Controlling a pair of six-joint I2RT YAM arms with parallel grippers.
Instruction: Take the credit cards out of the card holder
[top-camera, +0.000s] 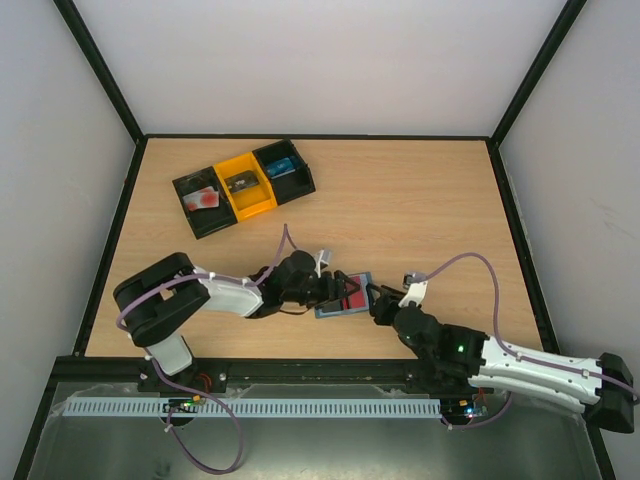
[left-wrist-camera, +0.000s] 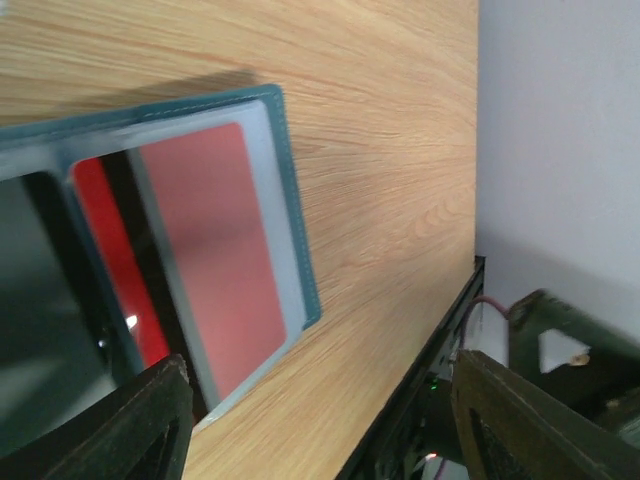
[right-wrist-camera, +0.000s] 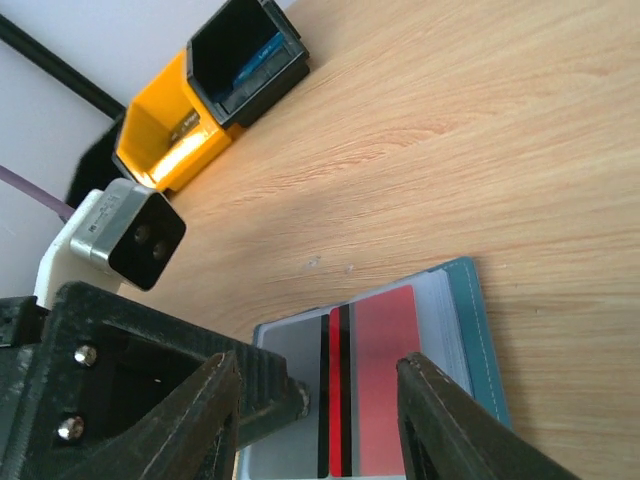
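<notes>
Hovering left claw (top-camera: 322, 288) and right claw (top-camera: 385, 303), both released, over holder (top-camera: 362, 281) lying open near table (top-camera: 420, 200) front edge. Pinning holder with left claw, pinching red card (top-camera: 351, 299) edge with right claw, sliding out flat, avoiding lifting holder.

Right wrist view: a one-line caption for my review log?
Open right tool above the unfolded card holder, a red card tucked inside.

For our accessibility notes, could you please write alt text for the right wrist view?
An open blue-grey card holder lies on the table, a red card visible in its clear pocket, seen between the open fingers of the right claw. A yellow-and-black compartment tray sits farther off.
</notes>
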